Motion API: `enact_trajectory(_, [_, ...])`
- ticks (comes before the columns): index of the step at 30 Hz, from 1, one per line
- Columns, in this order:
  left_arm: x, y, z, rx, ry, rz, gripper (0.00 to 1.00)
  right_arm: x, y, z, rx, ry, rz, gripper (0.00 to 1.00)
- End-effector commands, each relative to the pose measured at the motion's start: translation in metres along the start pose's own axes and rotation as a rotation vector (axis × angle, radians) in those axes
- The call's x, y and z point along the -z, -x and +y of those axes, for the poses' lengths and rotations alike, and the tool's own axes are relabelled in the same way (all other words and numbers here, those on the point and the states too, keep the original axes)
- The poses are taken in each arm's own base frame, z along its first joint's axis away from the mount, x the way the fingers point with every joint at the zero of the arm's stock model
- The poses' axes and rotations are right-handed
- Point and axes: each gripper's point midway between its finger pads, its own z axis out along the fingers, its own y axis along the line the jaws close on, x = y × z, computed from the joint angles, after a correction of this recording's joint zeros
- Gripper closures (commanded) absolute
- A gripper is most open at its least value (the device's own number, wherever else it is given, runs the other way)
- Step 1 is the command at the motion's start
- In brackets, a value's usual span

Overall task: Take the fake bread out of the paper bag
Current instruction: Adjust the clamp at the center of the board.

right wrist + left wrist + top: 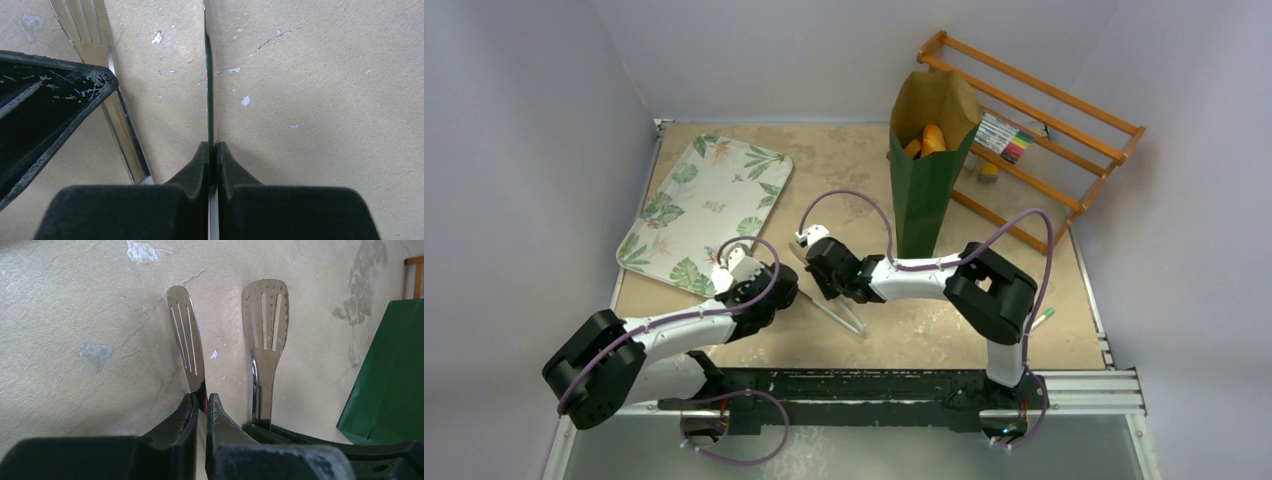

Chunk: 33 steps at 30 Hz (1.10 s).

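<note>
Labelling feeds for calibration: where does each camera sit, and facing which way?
Top external: above and behind the bases, looking down on the table; left arm, right arm, paper bag show.
Left wrist: on the left arm, looking along the left gripper, shut on the tongs.
Right wrist: on the right arm, looking along the right gripper, shut on the other blade.
Shared: both wrist views show the tongs.

Your tray [707, 210] sits on the table's [844, 160] far left; the paper bag [924, 190] stands upright at the far right, bread [931, 140] inside it, a rack [1044, 130] just behind and to its right. In the near middle are the tongs [844, 313] — one blade pinched in the left gripper [202, 402], the other in the right gripper [213, 147].
</note>
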Motion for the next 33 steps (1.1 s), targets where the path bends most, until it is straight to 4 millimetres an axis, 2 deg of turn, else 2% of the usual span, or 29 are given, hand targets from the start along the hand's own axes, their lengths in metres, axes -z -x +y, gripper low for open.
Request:
enact_trajectory(1, [0.001, -0.011, 0.02, -0.059, 0.056, 0.047, 1.0, 0.002, 0.007, -0.006, -0.04, -0.04, 0.001, 1.0])
enact_trajectory(5, [0.009, 0.004, 0.019, -0.057, 0.064, 0.005, 1.0, 0.012, 0.024, -0.014, -0.079, -0.088, -0.04, 1.0])
enact_trajectory(9, [0.021, 0.031, 0.019, -0.052, 0.084, -0.069, 1.0, 0.024, 0.038, -0.027, -0.122, -0.169, -0.069, 1.0])
enact_trajectory(16, [0.045, 0.082, 0.043, -0.016, 0.162, -0.183, 1.0, 0.04, 0.045, -0.055, -0.19, -0.256, -0.086, 1.0])
enact_trajectory(25, [0.072, 0.1, 0.074, 0.013, 0.21, -0.231, 1.0, 0.056, 0.04, -0.102, -0.264, -0.329, -0.09, 1.0])
enact_trajectory(33, [0.075, 0.103, 0.074, 0.045, 0.202, -0.244, 1.0, 0.053, 0.035, -0.109, -0.26, -0.336, -0.075, 1.0])
